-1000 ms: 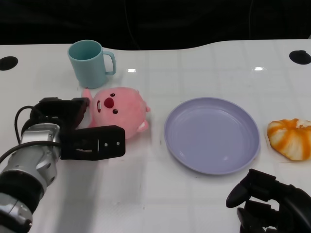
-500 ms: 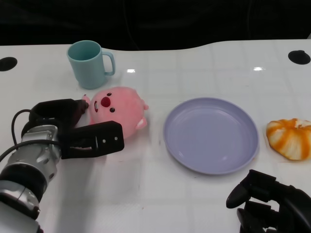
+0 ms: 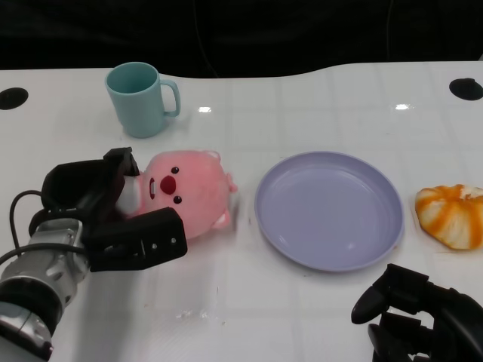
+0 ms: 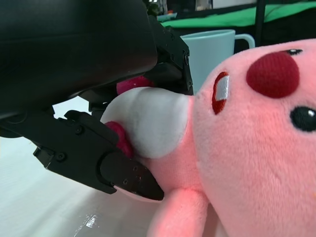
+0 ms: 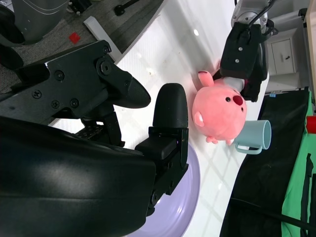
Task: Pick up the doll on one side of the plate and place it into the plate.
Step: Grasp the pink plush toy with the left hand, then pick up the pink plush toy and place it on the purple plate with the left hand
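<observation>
Fingers (image 3: 87, 177) of the left hand (image 3: 113, 215) are wrapped around the near end of the pink plush doll (image 3: 185, 192), one set above it and a broad black digit below; the hand holds the doll. The left wrist view confirms contact: black fingertips (image 4: 123, 173) press against the doll's (image 4: 247, 148) white and pink lower part.

The doll lies on the white table (image 3: 302, 90), just beside the left edge of the lavender plate (image 3: 328, 210), not inside it. Its face, with red nose and dark eyes, points up toward the head camera. Whether its body is lifted clear of the table surface cannot be told.

The right hand (image 3: 423, 313) sits low at the near right edge of the table, fingers curled inward with nothing in them, close to the plate's near rim. In the right wrist view the curled fingers (image 5: 168, 128) hang beside the plate (image 5: 187, 197).

A light blue mug (image 3: 141, 98) stands upright behind the doll, handle toward the plate. An orange-and-white striped soft object (image 3: 451, 215) lies to the right of the plate, apart from its rim.
</observation>
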Controlling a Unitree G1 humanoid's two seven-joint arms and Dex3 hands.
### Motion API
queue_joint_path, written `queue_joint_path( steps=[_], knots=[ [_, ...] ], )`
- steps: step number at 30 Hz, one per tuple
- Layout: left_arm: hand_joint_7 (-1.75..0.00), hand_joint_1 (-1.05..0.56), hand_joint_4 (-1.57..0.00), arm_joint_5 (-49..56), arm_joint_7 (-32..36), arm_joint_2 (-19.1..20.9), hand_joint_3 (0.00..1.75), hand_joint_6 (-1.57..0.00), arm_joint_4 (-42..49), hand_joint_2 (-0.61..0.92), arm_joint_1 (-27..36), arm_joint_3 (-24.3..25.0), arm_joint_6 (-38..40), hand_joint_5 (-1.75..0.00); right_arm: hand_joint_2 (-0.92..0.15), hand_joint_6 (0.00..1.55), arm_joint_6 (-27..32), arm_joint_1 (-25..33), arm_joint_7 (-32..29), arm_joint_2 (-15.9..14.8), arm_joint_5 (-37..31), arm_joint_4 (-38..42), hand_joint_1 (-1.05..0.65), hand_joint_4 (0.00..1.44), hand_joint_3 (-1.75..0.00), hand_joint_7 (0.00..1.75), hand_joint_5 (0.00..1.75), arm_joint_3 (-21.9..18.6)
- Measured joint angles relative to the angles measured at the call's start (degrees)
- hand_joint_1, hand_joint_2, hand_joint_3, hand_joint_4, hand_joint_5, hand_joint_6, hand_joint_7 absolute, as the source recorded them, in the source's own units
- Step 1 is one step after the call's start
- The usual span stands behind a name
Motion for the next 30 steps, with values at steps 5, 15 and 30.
queue_joint_path(
  steps=[5,15,30],
  knots=[
    [-1.75,-0.18,-0.86,-0.1,1.7,0.5,0.36,-0.63,-0.2,0.81,0.7,0.1,-1.4,-1.75,-0.67,0.48,0.0,0.1,-0.2,0.1,-0.1,0.0,-0.13,0.65,-1.04,1.48,1.75,0.2],
    [-1.75,-0.21,-0.85,-0.3,1.6,1.7,0.38,-0.61,-2.1,0.83,0.7,0.7,-2.6,-1.75,-0.67,0.46,0.0,0.1,-0.5,0.5,-0.1,0.0,-0.09,0.63,-1.05,1.48,1.75,0.5],
    [-1.75,-0.15,-0.89,-5.2,-3.7,2.8,0.85,-0.67,-21.4,0.55,5.4,7.1,1.0,-1.75,-0.69,0.45,0.4,0.3,-0.1,0.3,0.2,-0.3,-0.1,0.63,-1.03,1.48,1.75,-0.3]
  ],
)
